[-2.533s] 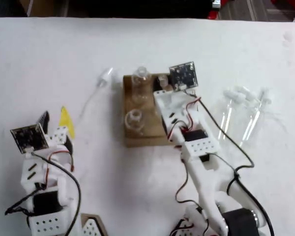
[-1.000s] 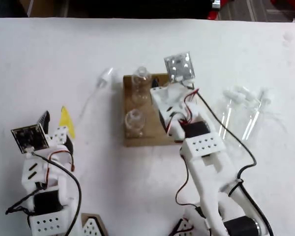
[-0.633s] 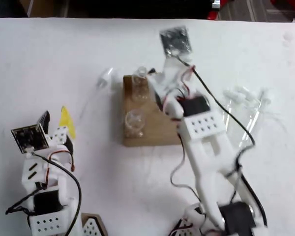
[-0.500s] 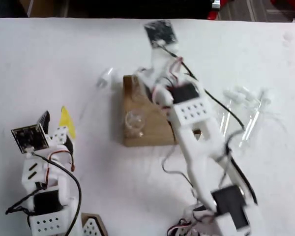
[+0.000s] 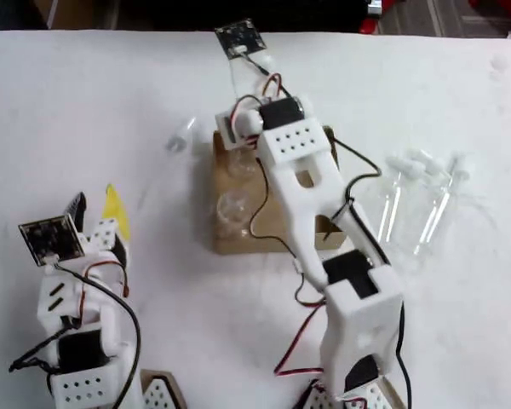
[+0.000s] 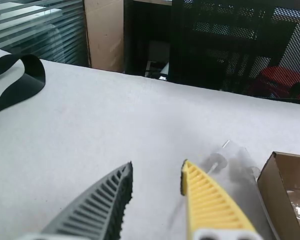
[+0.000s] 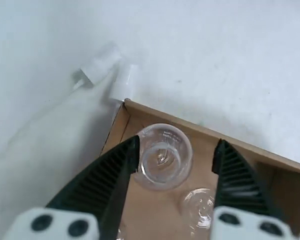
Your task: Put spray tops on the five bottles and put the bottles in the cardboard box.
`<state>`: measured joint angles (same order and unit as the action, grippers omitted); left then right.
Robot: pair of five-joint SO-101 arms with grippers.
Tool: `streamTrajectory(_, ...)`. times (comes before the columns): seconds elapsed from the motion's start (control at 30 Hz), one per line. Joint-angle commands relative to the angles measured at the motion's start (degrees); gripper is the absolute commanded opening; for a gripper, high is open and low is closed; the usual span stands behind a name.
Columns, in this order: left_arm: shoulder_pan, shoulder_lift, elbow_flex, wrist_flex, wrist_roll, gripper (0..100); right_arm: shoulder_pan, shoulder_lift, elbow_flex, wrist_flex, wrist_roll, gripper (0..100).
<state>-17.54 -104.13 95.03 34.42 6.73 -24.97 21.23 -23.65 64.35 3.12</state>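
The cardboard box [image 5: 268, 223] lies mid-table with three clear bottles [image 5: 232, 209] standing in it, mouths open. My right arm stretches over the box's far left corner. In the right wrist view my right gripper [image 7: 177, 145] is open, its black fingers [image 7: 115, 172] on either side of one bottle [image 7: 165, 156] seen from above; a second bottle [image 7: 200, 205] stands beside it. A white spray top [image 5: 183, 136] lies on the table just left of the box [image 7: 200, 131]. My left gripper [image 5: 94, 204] is open at the near left, far from the box, holding nothing [image 6: 156, 167].
Several more spray tops [image 5: 413, 164] with long clear stems lie right of the box. The left wrist view has the loose spray top [image 6: 217, 162] and a box corner [image 6: 285, 182] ahead. Dark furniture stands past the table's far edge.
My right arm has swung from the box's far right corner to its far left corner and stretched farther out. The left arm has not moved.
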Motion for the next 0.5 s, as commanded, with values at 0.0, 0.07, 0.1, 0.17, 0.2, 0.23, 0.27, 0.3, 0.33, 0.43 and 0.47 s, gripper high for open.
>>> streamTrajectory(0.0, -0.22, -0.57, -0.44, -1.58, -0.79, 15, -0.4, 1.45, -5.36, 1.1, -0.53, 18.4)
streamTrajectory(0.07, -0.22, -0.57, -0.44, -1.58, -0.79, 15, -0.31, 1.98, -5.54, 1.1, -0.53, 13.9)
streamTrajectory(0.1, -0.22, -0.57, -0.44, -1.58, -0.79, 15, -0.31, 2.07, -5.45, 1.1, -0.53, 11.4)
streamTrajectory(0.17, -0.22, -0.57, -0.44, -1.58, -0.79, 15, -0.48, 1.89, -5.27, 1.1, -0.53, 7.1)
streamTrajectory(0.2, -0.22, -0.57, -0.44, -1.58, -0.79, 15, -0.48, 1.8, -5.27, 1.1, -0.53, 5.3)
streamTrajectory(0.23, -0.22, -0.57, -0.44, -1.58, -0.79, 15, -0.48, 1.8, -5.36, 1.1, -0.53, 3.6)
streamTrajectory(0.27, -0.22, -0.57, -0.44, -1.58, -0.79, 15, -0.48, 1.8, -5.45, 1.1, -0.53, 2.1)
streamTrajectory(0.3, -0.22, -0.57, -0.44, -1.58, -0.79, 15, -0.48, 1.8, -5.45, 1.1, -0.53, 1.4)
streamTrajectory(0.33, -0.22, -0.57, -0.44, -1.58, -0.79, 15, -0.48, 1.8, -5.45, 1.1, -0.53, 1.5)
streamTrajectory(0.43, -0.22, -0.57, -0.44, -1.58, -0.79, 15, -0.48, 1.8, -5.45, 1.1, -0.53, 1.7)
streamTrajectory(0.47, -0.22, -0.57, -0.44, -1.58, -0.79, 15, -0.48, 1.8, -5.54, 1.1, -0.53, 2.1)
